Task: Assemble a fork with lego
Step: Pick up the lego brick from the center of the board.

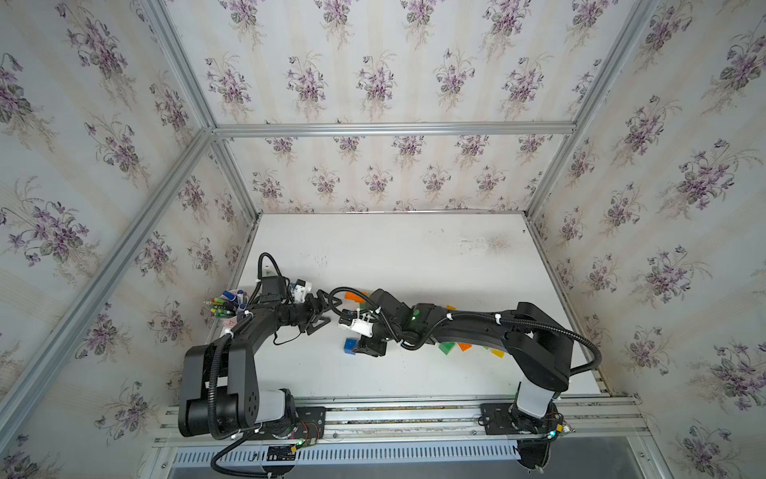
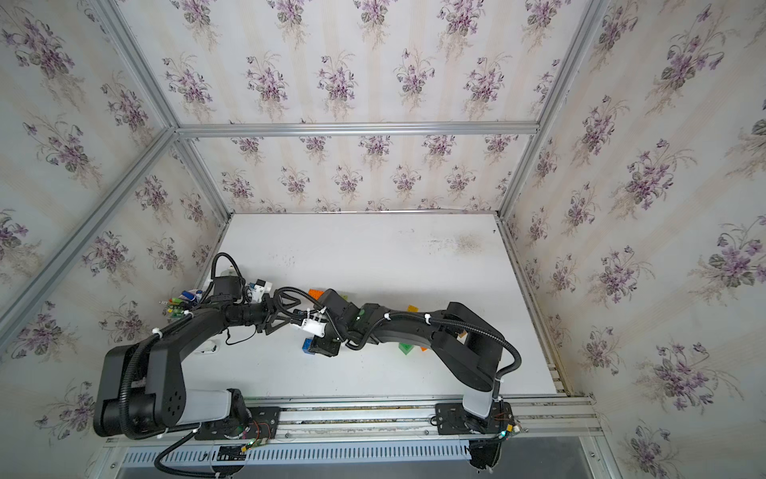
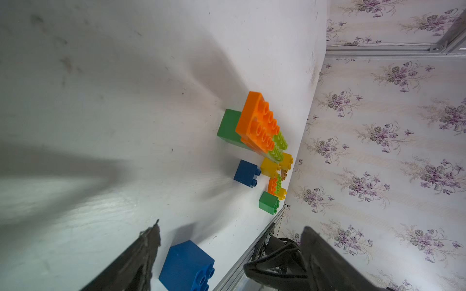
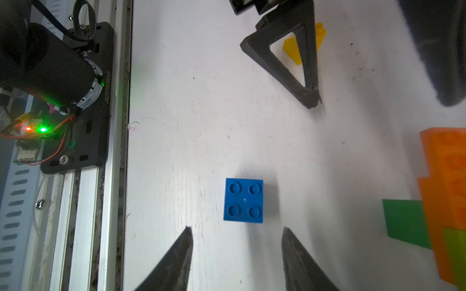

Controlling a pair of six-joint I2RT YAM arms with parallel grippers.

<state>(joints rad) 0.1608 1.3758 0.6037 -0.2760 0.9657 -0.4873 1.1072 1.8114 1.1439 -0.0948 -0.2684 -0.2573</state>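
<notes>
The right tool (image 4: 237, 229) hangs over the white bench (image 1: 414, 257) with its jaws apart and nothing in them. The blue brick (image 4: 243, 200) sits studs-up on the bench just ahead of the tips, lined up with the gap but clear of both fingers. In both top views it's the little blue block (image 1: 350, 345) peeking out beside the right wrist.

The left tool (image 3: 227, 252) is also spread wide and empty, tipped sideways near that same brick (image 3: 186, 267), not touching it.

The rest of the lego is further off: the orange plate stack (image 3: 257, 121) with dark green and lime bricks, another blue brick (image 3: 245, 172), and yellow and green ones trailing toward the wall.
</notes>
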